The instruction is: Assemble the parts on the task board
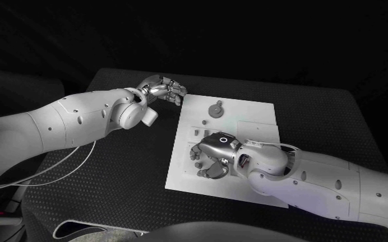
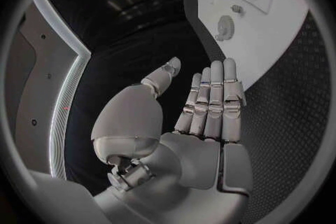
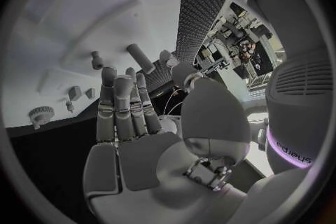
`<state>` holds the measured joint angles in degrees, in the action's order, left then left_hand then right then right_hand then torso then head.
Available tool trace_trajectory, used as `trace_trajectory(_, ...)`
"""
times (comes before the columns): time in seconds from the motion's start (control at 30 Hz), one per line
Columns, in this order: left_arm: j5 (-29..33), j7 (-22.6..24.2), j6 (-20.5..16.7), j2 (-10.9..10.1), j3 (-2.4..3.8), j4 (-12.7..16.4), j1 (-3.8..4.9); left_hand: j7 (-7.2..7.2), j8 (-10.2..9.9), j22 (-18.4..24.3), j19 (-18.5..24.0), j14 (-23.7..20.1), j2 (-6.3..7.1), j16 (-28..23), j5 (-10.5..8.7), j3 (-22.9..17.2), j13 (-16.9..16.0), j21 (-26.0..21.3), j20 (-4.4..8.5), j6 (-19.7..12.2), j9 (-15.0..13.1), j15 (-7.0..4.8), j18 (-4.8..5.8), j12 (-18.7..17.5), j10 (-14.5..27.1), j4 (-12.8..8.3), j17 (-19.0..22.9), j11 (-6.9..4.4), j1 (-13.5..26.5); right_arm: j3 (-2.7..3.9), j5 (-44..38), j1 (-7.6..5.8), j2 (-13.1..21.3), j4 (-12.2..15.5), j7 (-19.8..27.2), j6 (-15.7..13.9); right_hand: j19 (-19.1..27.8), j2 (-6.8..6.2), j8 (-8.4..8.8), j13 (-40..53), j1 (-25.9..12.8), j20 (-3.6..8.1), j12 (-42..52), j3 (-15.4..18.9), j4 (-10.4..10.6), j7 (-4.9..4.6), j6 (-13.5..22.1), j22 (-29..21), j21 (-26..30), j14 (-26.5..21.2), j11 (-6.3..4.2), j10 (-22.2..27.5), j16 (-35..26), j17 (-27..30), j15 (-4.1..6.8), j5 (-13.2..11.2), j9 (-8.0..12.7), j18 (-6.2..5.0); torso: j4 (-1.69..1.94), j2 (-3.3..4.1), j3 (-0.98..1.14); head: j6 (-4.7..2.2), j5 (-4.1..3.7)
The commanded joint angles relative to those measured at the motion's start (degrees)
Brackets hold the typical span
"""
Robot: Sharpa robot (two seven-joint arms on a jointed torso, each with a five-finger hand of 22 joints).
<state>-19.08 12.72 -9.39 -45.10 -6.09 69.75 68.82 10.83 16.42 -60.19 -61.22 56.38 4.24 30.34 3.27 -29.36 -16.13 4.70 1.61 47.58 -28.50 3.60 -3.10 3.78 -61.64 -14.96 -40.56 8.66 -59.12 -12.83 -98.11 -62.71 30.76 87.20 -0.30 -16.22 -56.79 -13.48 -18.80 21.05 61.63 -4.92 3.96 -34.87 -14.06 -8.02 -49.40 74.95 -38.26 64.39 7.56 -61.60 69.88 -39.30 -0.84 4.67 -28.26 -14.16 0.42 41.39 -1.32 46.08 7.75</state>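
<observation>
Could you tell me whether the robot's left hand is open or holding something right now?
Open: the left hand has straight fingers and a bare palm, hovering off the task board edge.

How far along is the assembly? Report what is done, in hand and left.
Done: grey pegs stand in the white task board. In hand: nothing. The right hand hangs open over the board, and the left hand is open beside its far corner. Left, probably: the round grey gear and small grey pieces lie apart on the board, seemingly unfitted.
</observation>
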Motion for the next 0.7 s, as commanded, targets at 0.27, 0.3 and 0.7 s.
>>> trace_trajectory(0.27, 0.33, 0.19, 0.94, 0.07, 0.05, 0.14, 0.08, 0.17, 0.38, -0.04, -0.37, 0.12, 0.01, -0.29, -0.13, 0.1, 0.08, -0.24, 0.08, -0.36, 0.1, 0.41, -0.65, 0.14, 0.07, 0.34, -0.1, 0.22, 0.57, -0.01, 0.37, 0.05, -0.4, -0.24, 1.31, 0.01, 0.65, 5.85, -1.78, 0.4, 2.28, -0.1, 0.55, 0.06, -1.34, -0.12, -3.68, 1.37, -1.45, -0.39, -0.34, -0.04, 1.38, 0.05, 0.08, -0.15, -0.81, -0.84, -0.01, 0.0, 0.01, 0.08, 0.0)
trace_trajectory(0.3, 0.33, 0.17, 0.98, 0.08, 0.05, 0.13, 0.08, 0.17, 0.38, -0.04, -0.38, 0.12, 0.01, -0.29, -0.13, 0.11, 0.09, -0.24, 0.07, -0.37, 0.11, 0.41, -0.64, 0.14, 0.08, 0.35, -0.1, 0.23, 0.58, -0.01, 0.3, 0.05, -0.46, -0.26, 1.27, -0.03, 0.64, 7.02, -1.95, 0.51, 2.59, -0.09, 0.74, -0.04, -1.57, -0.01, -4.12, 1.37, -1.6, -0.35, -0.45, -0.36, 1.48, 0.09, 0.18, -0.14, -0.89, -0.84, -0.01, 0.0, 0.01, 0.08, 0.0)
trace_trajectory(0.7, 0.33, 0.07, 1.09, 0.04, 0.05, 0.14, 0.08, 0.22, 0.33, -0.06, -0.39, 0.14, 0.02, -0.37, -0.13, 0.16, 0.14, -0.28, 0.07, -0.49, 0.15, 0.42, -0.64, 0.11, 0.18, 0.43, -0.19, 0.27, 0.69, -0.01, -0.58, 0.05, -0.45, -0.4, 0.97, 0.19, 0.37, 11.12, -2.78, 1.21, 4.67, 0.02, 1.84, -3.66, -2.03, 0.95, -6.97, 1.26, -2.44, 0.27, -1.41, -2.69, 1.98, 0.67, 1.12, 0.02, -1.3, -0.84, -0.03, 0.0, 0.03, 0.2, -0.05)
